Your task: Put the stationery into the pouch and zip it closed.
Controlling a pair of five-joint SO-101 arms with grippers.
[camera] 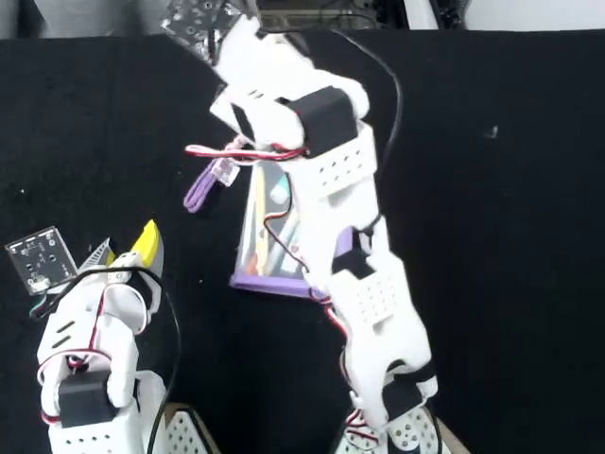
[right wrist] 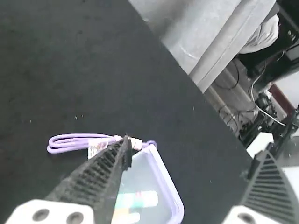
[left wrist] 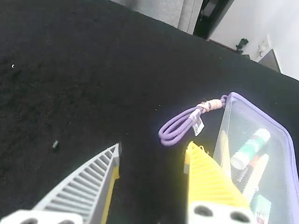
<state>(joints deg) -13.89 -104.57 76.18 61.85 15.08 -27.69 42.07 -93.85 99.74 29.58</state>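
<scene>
Ribbed left hand (left wrist: 153,148) — mesh pouch (left wrist: 264,161), looped purple cord (left wrist: 180,126)

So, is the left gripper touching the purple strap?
Apart. The high view shows bare black table between the left gripper and the purple strap.

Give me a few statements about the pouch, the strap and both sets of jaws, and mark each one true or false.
1. The pouch lies on the black table. True.
2. The pouch is empty. False: stationery shows inside it, among it a green and white stick.
3. The left jaws are clamped on the purple strap. False: they stand open with nothing between them, apart from the strap.
4. The strap lies looped on the table outside the pouch, at one of its corners. True.
5. The right jaws stand open above the pouch. True.
</scene>
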